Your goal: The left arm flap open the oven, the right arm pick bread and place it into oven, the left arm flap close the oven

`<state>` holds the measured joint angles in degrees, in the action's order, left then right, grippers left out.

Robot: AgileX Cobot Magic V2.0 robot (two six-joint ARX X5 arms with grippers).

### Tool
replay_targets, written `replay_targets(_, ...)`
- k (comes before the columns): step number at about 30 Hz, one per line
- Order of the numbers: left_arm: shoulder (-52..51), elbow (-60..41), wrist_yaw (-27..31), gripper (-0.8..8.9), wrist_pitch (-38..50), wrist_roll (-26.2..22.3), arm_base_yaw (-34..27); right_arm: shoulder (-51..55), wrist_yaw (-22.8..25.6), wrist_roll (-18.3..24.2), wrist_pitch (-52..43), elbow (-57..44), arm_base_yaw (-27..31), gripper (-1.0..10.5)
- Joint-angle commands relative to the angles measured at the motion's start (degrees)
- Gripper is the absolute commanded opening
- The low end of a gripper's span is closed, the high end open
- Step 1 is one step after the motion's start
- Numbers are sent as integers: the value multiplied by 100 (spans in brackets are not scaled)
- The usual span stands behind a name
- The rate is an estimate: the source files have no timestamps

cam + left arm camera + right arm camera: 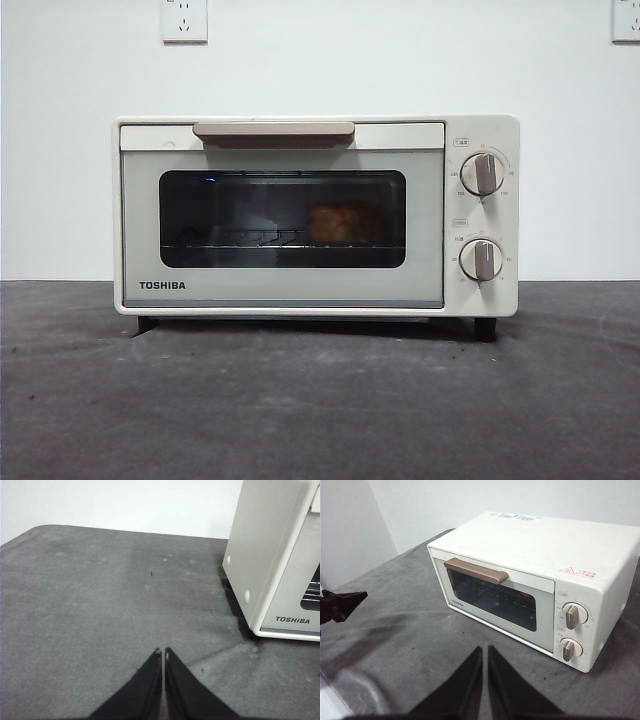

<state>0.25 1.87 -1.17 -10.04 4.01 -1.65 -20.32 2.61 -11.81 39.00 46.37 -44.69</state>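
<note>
The cream-white oven (315,215) stands in the middle of the table with its door shut, beige handle (273,130) at the top. Through the dark window I see the golden bread (340,222) lying on the wire rack, right of centre. My left gripper (163,652) hovers over the grey mat beside the oven's side (260,555), its jaws shut and empty. My right gripper (485,650) is held back in front of the oven (530,580), jaws shut and empty. The left gripper's tip (342,602) also shows at the right wrist view's edge.
A grey mat (320,400) covers the table around the oven. Behind it rises a white wall with power sockets (184,20). Two round knobs (482,173) sit on the oven's right panel.
</note>
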Motion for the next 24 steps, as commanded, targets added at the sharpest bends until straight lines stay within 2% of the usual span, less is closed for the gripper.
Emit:
replay_targets(1,-7,-118,33,16,90,11,-11,-13,0,28,-44,98,-57,15)
replay_targets(15,-7,-118,35,16,90,11,-11,-13,50,33,-44,98,-57,14)
replay_targets(20,-7,-118,33,16,90,11,-11,33,953,321,9,72,280,14)
replay_targets(24,-7,-118,33,16,92,11,-11,52,1141,378,-107,-61,1016,14)
